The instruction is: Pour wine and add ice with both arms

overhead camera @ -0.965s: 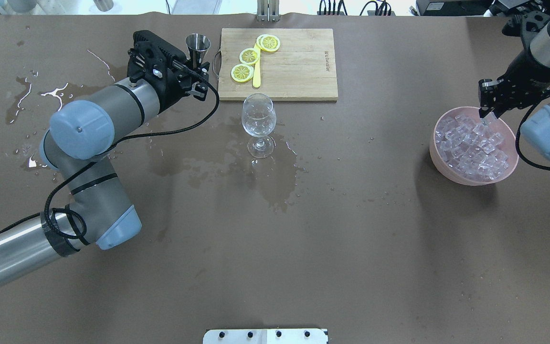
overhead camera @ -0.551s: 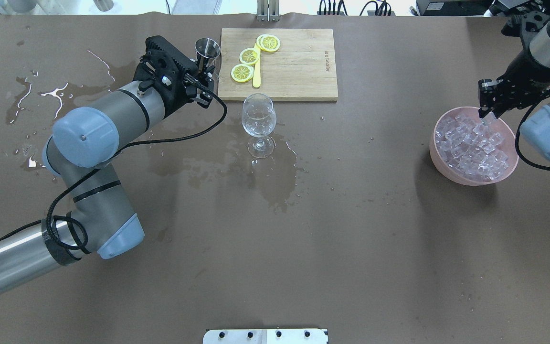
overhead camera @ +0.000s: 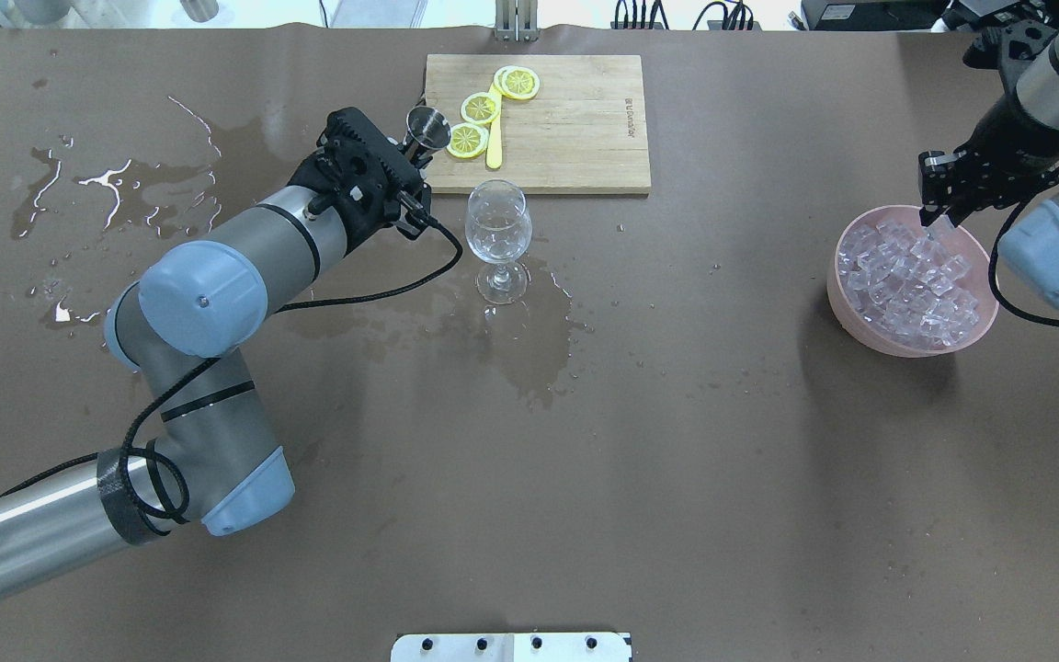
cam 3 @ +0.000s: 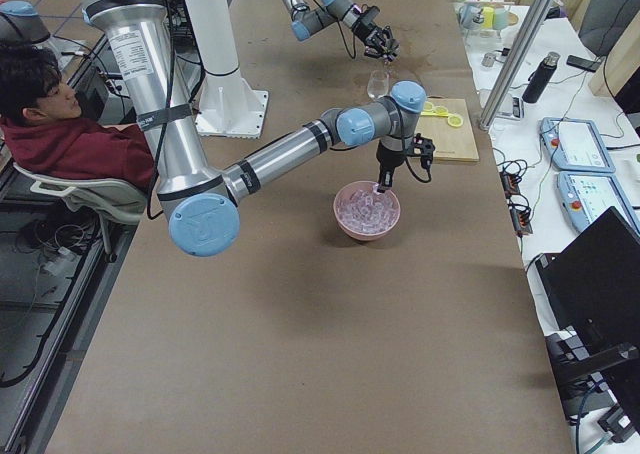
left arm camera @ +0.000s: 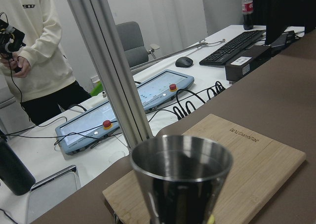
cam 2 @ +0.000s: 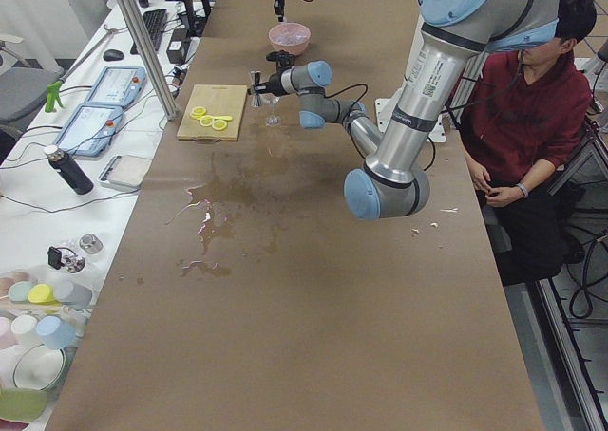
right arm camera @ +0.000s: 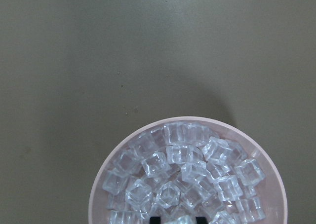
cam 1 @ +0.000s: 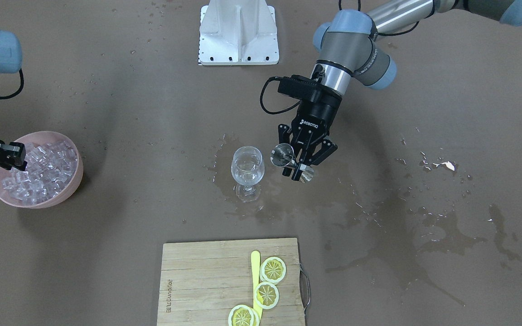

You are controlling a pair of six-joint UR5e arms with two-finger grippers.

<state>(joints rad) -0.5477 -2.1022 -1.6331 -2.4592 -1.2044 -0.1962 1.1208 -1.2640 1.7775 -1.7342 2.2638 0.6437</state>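
Over ice [right arm camera: 187,169], right gripper [right arm camera: 177,220] mostly cropped

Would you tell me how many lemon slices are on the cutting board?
3 slices: one at the board's edge nearest the glass, one mid-row, one farthest; a fourth may hide beneath that last.

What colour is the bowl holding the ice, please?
The bowl is pale pink, clearest in the overhead exterior view.

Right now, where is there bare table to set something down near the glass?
Widest bare stretch: between the wine glass and the pink bowl. Also the table from the puddle back to the white base block. Crowded: the glass's robot-left side, where the left pincer holds the jigger near the cutting board.
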